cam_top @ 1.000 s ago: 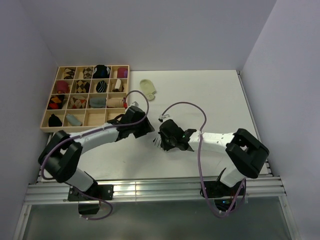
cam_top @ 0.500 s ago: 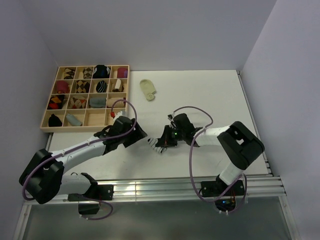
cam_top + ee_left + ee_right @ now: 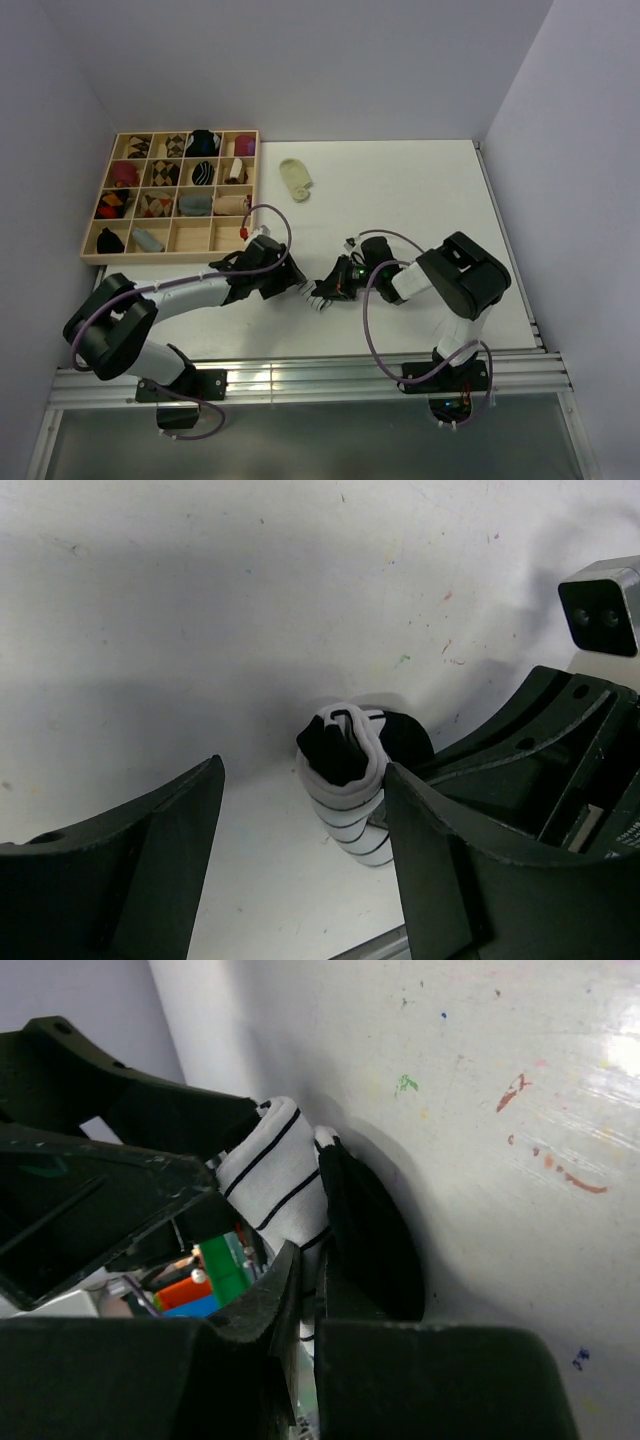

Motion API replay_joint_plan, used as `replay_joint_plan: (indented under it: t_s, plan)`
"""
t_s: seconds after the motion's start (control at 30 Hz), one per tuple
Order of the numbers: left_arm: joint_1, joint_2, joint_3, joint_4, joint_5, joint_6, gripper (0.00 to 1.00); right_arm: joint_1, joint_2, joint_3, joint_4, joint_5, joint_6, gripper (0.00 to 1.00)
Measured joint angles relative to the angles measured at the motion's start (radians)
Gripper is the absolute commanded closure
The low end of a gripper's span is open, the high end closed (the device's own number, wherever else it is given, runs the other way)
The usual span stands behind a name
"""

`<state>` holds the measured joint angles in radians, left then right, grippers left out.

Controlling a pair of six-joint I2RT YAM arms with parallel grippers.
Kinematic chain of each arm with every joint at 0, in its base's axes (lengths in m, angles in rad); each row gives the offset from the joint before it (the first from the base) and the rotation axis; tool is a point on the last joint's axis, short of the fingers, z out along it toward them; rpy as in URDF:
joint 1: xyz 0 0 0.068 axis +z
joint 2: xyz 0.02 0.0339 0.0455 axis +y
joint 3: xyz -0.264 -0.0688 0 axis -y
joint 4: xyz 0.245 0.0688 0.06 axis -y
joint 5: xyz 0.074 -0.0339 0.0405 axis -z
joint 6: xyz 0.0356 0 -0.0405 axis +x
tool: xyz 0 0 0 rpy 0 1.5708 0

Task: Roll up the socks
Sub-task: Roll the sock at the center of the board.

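The striped sock [image 3: 319,296], white with thin black stripes and a black end, is folded into a partial roll near the table's front middle. My right gripper [image 3: 334,288] is shut on it; in the right wrist view the fingers [image 3: 262,1312] pinch the sock [image 3: 268,1172] at its white striped part. My left gripper [image 3: 300,286] is open. In the left wrist view its gripper [image 3: 300,880] straddles the sock [image 3: 345,785], which lies close to the right finger [image 3: 470,870]. The pale yellow-green sock [image 3: 295,178] lies flat at the back, apart from both grippers.
A wooden compartment tray [image 3: 90,255] with several rolled socks stands at the back left. The right gripper's body [image 3: 560,740] sits close against my left gripper's right finger. The table's front rail [image 3: 300,380] runs below the arms.
The right gripper has turned, low over the table, still holding the striped sock. The left gripper drew back to the left, then came in again around the sock.
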<state>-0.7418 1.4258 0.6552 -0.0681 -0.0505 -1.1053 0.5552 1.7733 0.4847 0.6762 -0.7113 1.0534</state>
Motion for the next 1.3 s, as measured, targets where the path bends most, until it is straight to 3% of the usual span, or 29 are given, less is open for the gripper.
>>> replay_joint_plan:
  t_s: [0.1,0.33,0.43,0.53,0.57,0.6,0.83,1.0,1.3]
  plan:
    - [-0.005,0.037,0.017,0.009,0.002,0.000,0.32,-0.007,0.035,-0.011,0.070,-0.023,0.036,1.00]
    - [-0.028,0.113,0.061,0.016,0.009,0.001,0.50,-0.016,0.071,-0.026,0.148,-0.046,0.079,1.00]
    - [-0.031,0.143,0.073,0.021,0.013,0.000,0.60,-0.016,0.065,-0.025,0.137,-0.040,0.063,0.92]
    - [-0.032,0.170,0.094,0.019,0.027,0.001,0.80,-0.015,0.025,-0.019,0.070,-0.017,0.014,0.81]
    - [-0.032,0.176,0.103,0.018,0.028,0.002,0.82,-0.014,0.006,-0.013,0.040,-0.008,-0.008,0.78]
    - [-0.034,0.183,0.116,0.012,0.028,0.008,0.82,-0.010,-0.016,-0.007,0.003,0.008,-0.039,0.71]
    - [-0.038,0.208,0.174,-0.055,0.018,0.044,0.83,0.098,-0.230,0.089,-0.346,0.232,-0.307,0.49]
    - [-0.041,0.220,0.216,-0.109,0.016,0.074,0.83,0.254,-0.353,0.152,-0.505,0.495,-0.500,0.43]
    - [-0.043,0.236,0.255,-0.138,0.019,0.098,0.83,0.473,-0.383,0.157,-0.567,0.861,-0.694,0.41]
